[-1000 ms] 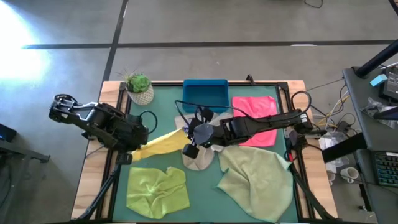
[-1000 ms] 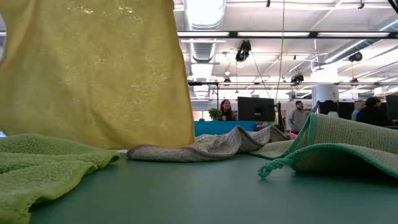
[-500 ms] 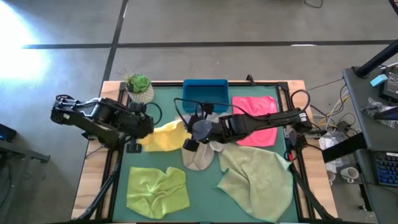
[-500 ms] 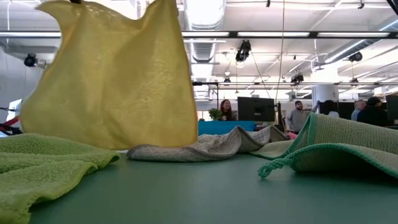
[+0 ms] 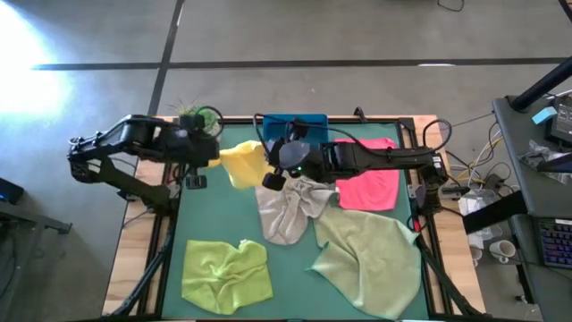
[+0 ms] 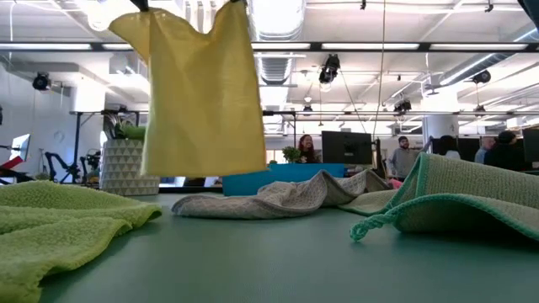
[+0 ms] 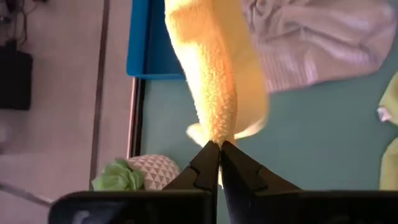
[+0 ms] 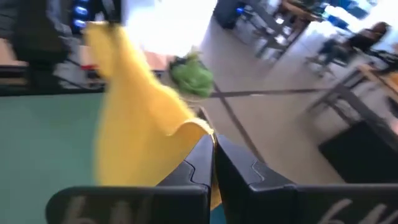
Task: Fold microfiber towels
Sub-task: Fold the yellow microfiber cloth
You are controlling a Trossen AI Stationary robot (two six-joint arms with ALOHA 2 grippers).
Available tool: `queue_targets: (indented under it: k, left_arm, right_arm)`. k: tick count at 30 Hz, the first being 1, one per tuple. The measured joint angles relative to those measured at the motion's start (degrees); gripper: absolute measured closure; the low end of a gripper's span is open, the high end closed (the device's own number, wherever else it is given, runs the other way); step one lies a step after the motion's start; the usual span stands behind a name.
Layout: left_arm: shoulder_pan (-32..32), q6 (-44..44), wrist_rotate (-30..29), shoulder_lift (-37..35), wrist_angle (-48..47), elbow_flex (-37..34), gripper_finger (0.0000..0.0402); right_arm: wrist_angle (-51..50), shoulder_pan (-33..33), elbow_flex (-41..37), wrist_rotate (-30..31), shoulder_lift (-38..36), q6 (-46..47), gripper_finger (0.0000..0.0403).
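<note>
The yellow towel [image 5: 243,164] hung stretched between the left claw [image 5: 213,152] and right claw [image 5: 271,176], each apparently pinching a top corner, well above the surface [image 5: 214,215].

We see a yellow towel [image 5: 243,165] hanging plain, no pattern. Grey towel [image 5: 288,209] light, faintly mottled. Pink towel [image 5: 368,179] hot pink. Lime towel [image 5: 226,276] bright, sage towel [image 5: 368,262] paler with a darker green hem. Desk [image 5: 223,215] mat dark green, tray [image 5: 295,127] blue, both tools black.
</note>
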Motion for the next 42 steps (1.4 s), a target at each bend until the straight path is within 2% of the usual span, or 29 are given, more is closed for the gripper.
queue_targets:
  k: [2, 5, 8, 12, 17, 23, 29, 34, 39, 42]
  left_arm:
    - [0.0, -1.0, 3.4, -0.2, 0.0, 0.7, 0.0402]
    - [-0.1, -6.3, 13.1, -0.6, 0.0, -0.3, 0.0402]
    - [-1.5, -11.2, 21.8, -0.9, 0.0, -4.1, 0.0402]
    - [-4.9, -15.0, 27.9, -0.9, 0.0, -11.1, 0.0402]
    - [-6.9, -15.1, 28.6, -0.8, 0.0, -17.8, 0.0402]
    - [-6.9, -15.1, 28.4, -0.9, 0.0, -19.3, 0.0402]
    - [-6.8, -15.3, 26.5, -0.9, 0.1, -16.2, 0.0402]
    - [-6.8, -20.3, 26.7, -1.5, 0.0, -12.2, 0.0402]
    - [-6.7, -25.6, 31.4, -1.9, 0.0, -8.1, 0.0402]
    - [-6.8, -25.6, 33.0, -2.0, 0.0, -6.3, 0.0402]
  right_arm:
    - [-0.6, 0.6, 0.0, -2.2, 0.0, 1.8, 0.0394]
    - [-5.1, 2.3, -0.2, -4.7, 0.0, 8.0, 0.0394]
    - [-10.1, 4.6, -0.9, -7.1, 0.6, 14.4, 0.0394]
    - [-13.6, 7.4, -2.6, -10.4, 3.2, 19.1, 0.0394]
    - [-13.1, 9.1, -3.5, -10.6, 5.6, 20.1, 0.0394]
    - [-12.9, 8.8, -1.4, -8.3, 5.7, 19.4, 0.0394]
    - [-13.1, 7.9, 0.4, -2.1, 2.9, 18.9, 0.0394]
    - [-13.4, 8.0, 3.3, -0.6, 2.6, 18.0, 0.0394]
    - [-13.3, 8.1, 5.1, -0.5, 2.5, 18.0, 0.0394]
    - [-13.2, 8.3, 5.6, 1.0, 2.5, 17.5, 0.0394]
